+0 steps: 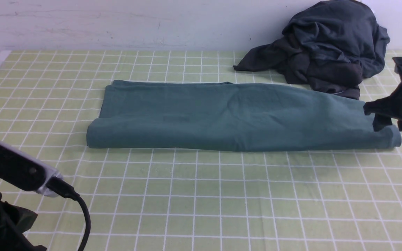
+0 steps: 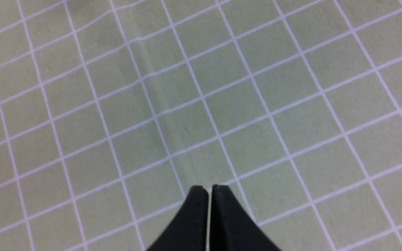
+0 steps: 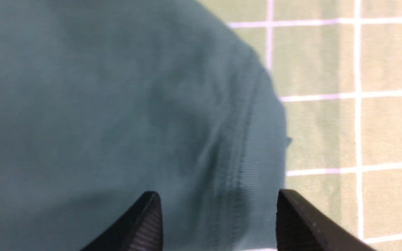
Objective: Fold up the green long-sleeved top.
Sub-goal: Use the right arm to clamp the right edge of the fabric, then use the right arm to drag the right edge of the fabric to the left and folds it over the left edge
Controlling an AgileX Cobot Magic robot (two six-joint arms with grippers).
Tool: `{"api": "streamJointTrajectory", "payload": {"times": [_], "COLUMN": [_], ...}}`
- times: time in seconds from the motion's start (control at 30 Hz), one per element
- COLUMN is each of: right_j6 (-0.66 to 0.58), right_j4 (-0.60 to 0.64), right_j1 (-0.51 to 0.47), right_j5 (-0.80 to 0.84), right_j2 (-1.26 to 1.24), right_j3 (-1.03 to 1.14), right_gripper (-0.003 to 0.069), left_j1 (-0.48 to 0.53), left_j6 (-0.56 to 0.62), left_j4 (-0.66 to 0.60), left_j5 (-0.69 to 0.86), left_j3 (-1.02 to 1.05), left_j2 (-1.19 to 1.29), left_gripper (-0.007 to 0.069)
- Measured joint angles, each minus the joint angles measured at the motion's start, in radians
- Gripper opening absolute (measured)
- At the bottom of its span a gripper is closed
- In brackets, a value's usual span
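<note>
The left end effector (image 2: 209, 191), its black fingers pressed together and empty, hangs over the bare grid-lined yellow-green covering of the tabletop (image 1: 201, 195) near the front left corner. The teal-green cotton long-sleeved top (image 1: 236, 116) lies folded into a long band across the middle, parallel to the front edge. A heap of dark charcoal and slate-blue garments (image 1: 326, 45) occupies the far right corner. The right end effector (image 3: 217, 197), fingers spread apart, gripping nothing, is over the top's ribbed right end.
</note>
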Motion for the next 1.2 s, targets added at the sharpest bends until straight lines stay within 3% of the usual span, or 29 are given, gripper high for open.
{"api": "streamJointTrajectory", "payload": {"times": [0.2,0.33,0.43,0.5,0.53,0.63,0.77,0.87,0.9,1.0,1.2], "right_j6": [0.091,0.089,0.060,0.012,0.007,-0.068,-0.101,-0.108,-0.107,-0.085,-0.056], "right_j4": [0.033,0.054,0.071,0.079,0.085,0.098,0.047,-0.076,-0.176,-0.275,-0.265], "right_j1": [-0.042,-0.042,-0.042,-0.042,-0.042,-0.042,-0.042,-0.042,-0.042,-0.042,-0.010], "right_j5": [-0.007,-0.024,-0.026,-0.029,-0.030,-0.024,0.000,0.015,0.018,0.018,-0.097], "right_j2": [0.080,0.097,0.099,0.097,0.097,0.073,0.011,-0.073,-0.121,-0.198,-0.344], "right_j3": [-0.002,-0.012,-0.017,-0.017,-0.017,-0.010,-0.002,-0.002,-0.002,-0.001,-0.001], "right_gripper": [0.0410,0.0404,0.0356,0.0251,0.0251,0.0055,0.0035,0.0035,0.0035,0.0035,0.0035], "left_j1": [0.000,0.000,0.000,0.000,0.000,0.000,0.000,0.000,0.000,0.000,0.000], "left_j6": [-0.001,-0.001,-0.002,-0.002,-0.002,-0.002,-0.002,-0.002,-0.002,-0.002,-0.002], "left_j4": [0.000,-0.001,-0.001,-0.001,-0.001,-0.001,-0.002,-0.004,-0.004,-0.023,-0.090], "left_j5": [-0.128,-0.145,-0.148,-0.152,-0.153,-0.152,-0.139,-0.115,-0.111,-0.112,-0.144], "left_j3": [0.029,0.029,0.030,0.030,0.030,0.030,0.030,0.030,0.031,0.031,0.031], "left_j2": [0.026,0.028,0.028,0.029,0.029,0.029,0.029,0.029,0.029,0.029,0.029], "left_gripper": [0.0000,0.0000,0.0000,0.0000,0.0000,0.0000,0.0000,0.0000,0.0000,0.0000,0.0000]}}
